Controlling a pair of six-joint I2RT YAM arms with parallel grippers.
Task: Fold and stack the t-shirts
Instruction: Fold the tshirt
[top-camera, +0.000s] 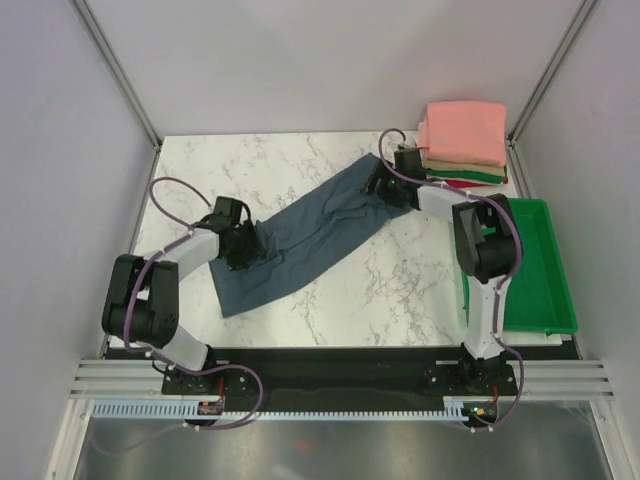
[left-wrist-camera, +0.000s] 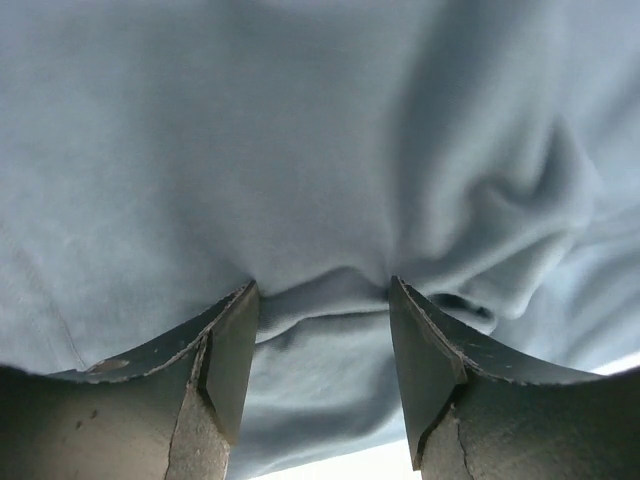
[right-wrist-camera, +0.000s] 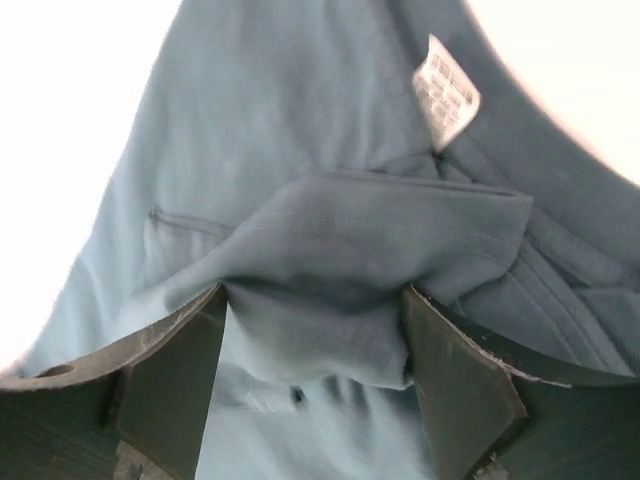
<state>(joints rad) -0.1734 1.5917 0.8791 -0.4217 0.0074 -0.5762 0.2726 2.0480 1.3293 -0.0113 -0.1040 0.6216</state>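
Note:
The slate blue-grey t-shirt (top-camera: 300, 240) lies stretched in a diagonal band across the marble table (top-camera: 270, 160). My left gripper (top-camera: 240, 245) presses on its lower left part. In the left wrist view its jaws stand apart over the shirt (left-wrist-camera: 300, 150), and a ridge of cloth bulges between the fingertips (left-wrist-camera: 235, 340). My right gripper (top-camera: 385, 185) is at the shirt's far right end. Its jaws also stand apart, with a fold of the shirt (right-wrist-camera: 380, 250) filling the gap near the white label (right-wrist-camera: 445, 85). The folded shirts (top-camera: 462, 140) are stacked at the back right, salmon-pink on top.
A green plastic tray (top-camera: 540, 290) sits along the table's right edge, beside my right arm. The enclosure's walls and frame posts close in the back and sides.

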